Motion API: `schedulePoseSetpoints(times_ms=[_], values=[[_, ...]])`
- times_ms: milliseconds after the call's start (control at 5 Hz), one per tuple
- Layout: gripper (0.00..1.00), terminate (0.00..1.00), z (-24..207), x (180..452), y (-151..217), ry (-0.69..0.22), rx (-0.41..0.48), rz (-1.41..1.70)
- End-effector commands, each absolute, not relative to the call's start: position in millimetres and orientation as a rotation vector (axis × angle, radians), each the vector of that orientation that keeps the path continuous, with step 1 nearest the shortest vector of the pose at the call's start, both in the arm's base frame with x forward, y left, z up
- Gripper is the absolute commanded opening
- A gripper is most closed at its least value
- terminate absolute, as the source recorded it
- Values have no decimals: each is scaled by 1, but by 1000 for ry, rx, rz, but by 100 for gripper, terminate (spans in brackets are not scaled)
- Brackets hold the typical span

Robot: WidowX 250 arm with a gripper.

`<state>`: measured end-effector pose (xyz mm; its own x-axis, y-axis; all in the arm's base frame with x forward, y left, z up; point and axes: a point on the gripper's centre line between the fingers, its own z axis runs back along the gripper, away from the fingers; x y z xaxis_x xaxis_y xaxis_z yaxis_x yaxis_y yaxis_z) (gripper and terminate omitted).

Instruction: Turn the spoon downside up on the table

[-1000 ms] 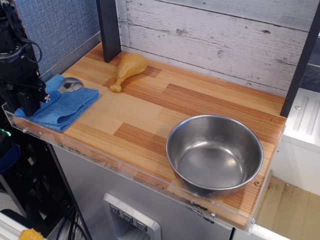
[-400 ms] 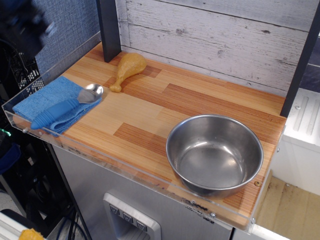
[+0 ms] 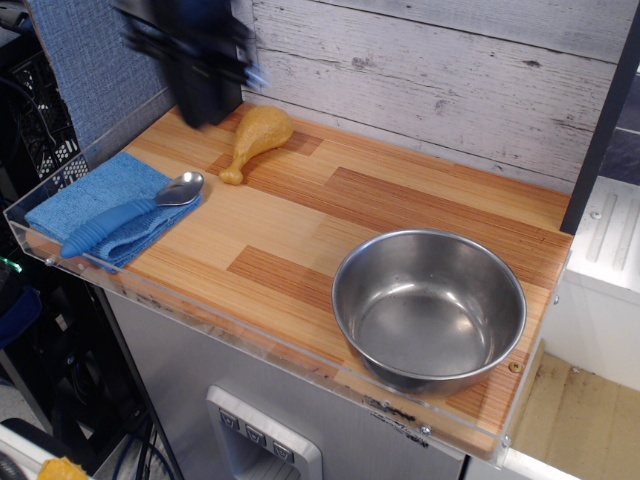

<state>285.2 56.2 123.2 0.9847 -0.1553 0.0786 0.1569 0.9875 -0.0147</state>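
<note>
Lying on the blue cloth [image 3: 105, 205] at the table's [image 3: 330, 215] left edge, spoon [image 3: 130, 214] shows bowl up; flip looks done. Gripper [image 3: 200, 60] blurred above, grip state unreadable.

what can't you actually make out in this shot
- Gripper: a motion-blurred dark smear at the top left, so open or shut cannot be told.
- Spoon: whether its head faces up or down is too small and shiny to settle.
- Cloth: the part under the spoon is covered.
- Bowl: its base is hidden by its own wall.
</note>
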Motion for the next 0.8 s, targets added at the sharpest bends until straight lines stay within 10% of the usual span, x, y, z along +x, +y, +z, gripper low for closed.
schedulePoseSetpoints(times_ms=[0, 200, 600], values=[[0, 0, 98, 274, 73, -86, 81, -17], [100, 0, 118, 256, 97, -161, 88, 109], [100, 0, 141, 228, 120, -216, -14, 123]])
